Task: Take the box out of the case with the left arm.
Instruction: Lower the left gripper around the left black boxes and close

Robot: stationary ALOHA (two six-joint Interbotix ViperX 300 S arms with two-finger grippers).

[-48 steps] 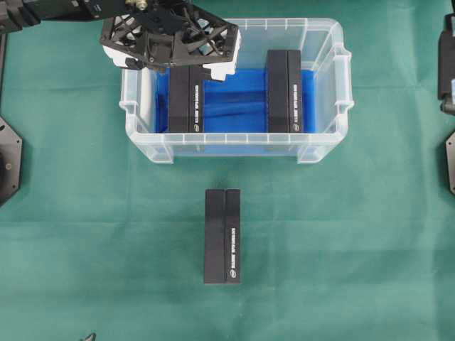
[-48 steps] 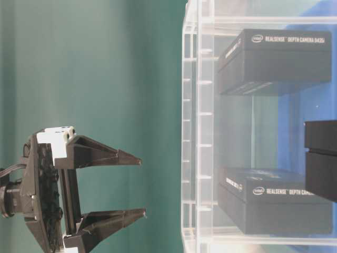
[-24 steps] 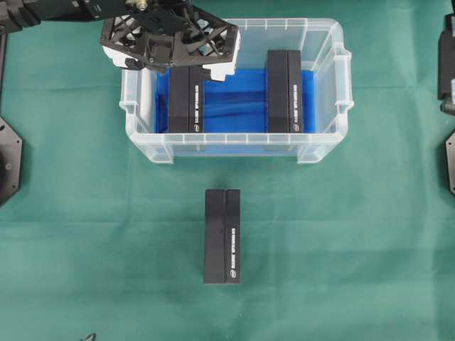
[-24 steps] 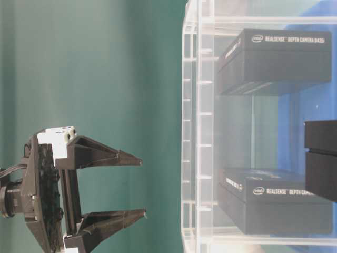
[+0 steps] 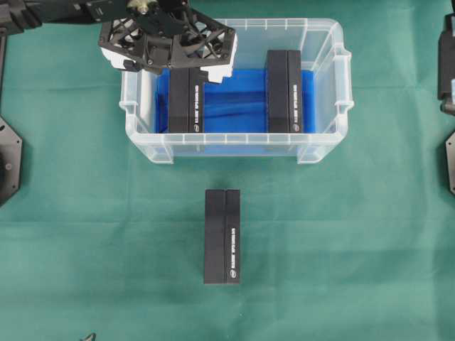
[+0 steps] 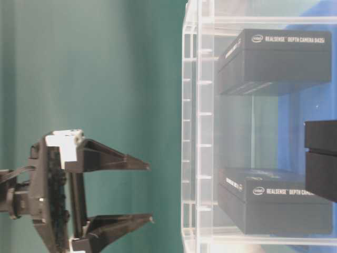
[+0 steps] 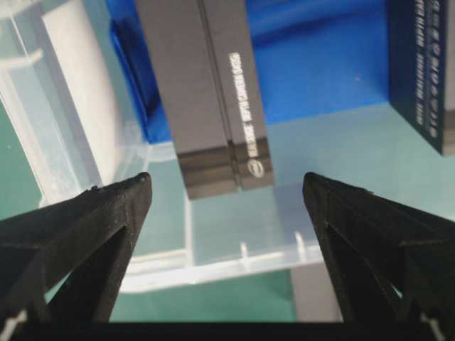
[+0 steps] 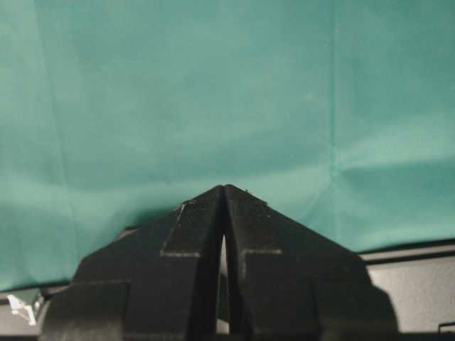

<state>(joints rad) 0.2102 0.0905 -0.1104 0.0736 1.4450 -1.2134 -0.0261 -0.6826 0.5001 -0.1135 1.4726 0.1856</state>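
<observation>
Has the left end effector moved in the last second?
Yes, slightly. In the table-level view the left end effector has edged closer to the case wall, with its jaws open and empty.

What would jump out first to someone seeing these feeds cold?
The clear case with its bright blue floor, top centre of the green cloth, holding two black RealSense boxes: left box and right box. The left gripper hangs wide open above the left box. A third box lies on the cloth in front of the case.
</observation>
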